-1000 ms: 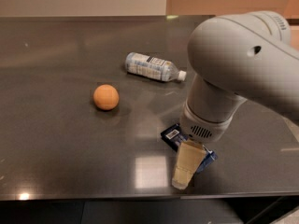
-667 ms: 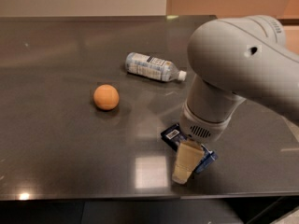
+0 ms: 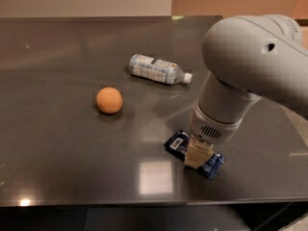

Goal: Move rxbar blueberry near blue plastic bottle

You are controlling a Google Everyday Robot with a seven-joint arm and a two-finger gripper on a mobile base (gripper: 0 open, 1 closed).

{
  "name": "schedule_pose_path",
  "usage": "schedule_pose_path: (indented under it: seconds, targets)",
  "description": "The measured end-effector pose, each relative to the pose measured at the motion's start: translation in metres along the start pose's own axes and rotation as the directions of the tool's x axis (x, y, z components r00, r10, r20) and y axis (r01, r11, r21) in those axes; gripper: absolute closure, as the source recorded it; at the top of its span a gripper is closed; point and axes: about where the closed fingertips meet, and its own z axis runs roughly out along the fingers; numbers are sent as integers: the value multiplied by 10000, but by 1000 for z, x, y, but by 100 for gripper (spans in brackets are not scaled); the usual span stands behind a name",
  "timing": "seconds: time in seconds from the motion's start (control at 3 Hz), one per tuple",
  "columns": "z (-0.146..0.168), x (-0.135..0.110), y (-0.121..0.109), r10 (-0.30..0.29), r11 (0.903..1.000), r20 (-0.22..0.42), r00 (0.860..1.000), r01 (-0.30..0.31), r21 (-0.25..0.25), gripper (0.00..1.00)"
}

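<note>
Hanging low at the near right of the worktop [image 3: 57, 143], the pincer [image 3: 198, 154] meets the middle of the bar [image 3: 175, 142]. Whether it is clamped on it I cannot tell. This looks like the grasp step. Next the bar needs lifting and carrying far-left to the bottle [image 3: 156, 69], which lies well apart, steering right of the ball [image 3: 109, 100].

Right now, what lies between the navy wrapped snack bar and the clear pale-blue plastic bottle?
Only bare dark tabletop, in the camera view. The gripper is at the navy snack bar; the pale-blue plastic bottle lies farther back.
</note>
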Motion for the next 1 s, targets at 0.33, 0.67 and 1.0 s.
schedule_pose_path:
  seconds: [0.33, 0.67, 1.0]
  targets:
    - [-10, 1, -10, -26, 10000, 121, 9999, 25, 42, 84]
    - [-21, -4, -33, -22, 9996, 250, 9997, 15, 288, 100]
    - [-27, -14, -65, 154, 9983, 446, 9989, -178, 550, 100]
